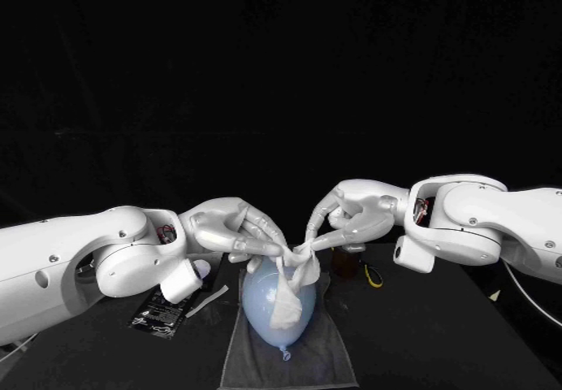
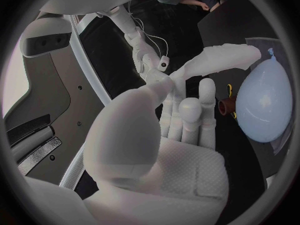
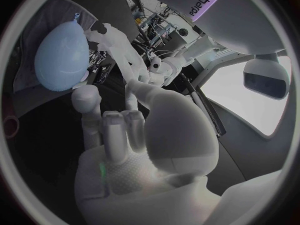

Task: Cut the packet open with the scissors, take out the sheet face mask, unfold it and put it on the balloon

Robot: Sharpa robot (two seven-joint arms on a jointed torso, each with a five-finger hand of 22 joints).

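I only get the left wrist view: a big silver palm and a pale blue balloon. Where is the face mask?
Observer: In the head view, the sheet mask hangs bunched clear of the balloon, not spread out.
Operator: Is anything holding it?
Observer: Both hands. The left hand and the right hand pinch its upper end.
Operator: And the packet?
Observer: The black packet lies beside the grey towel, on the robot's left.

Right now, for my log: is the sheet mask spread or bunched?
Bunched: the left hand and right hand pinch the sheet mask; it hangs narrow and crumpled off the balloon.
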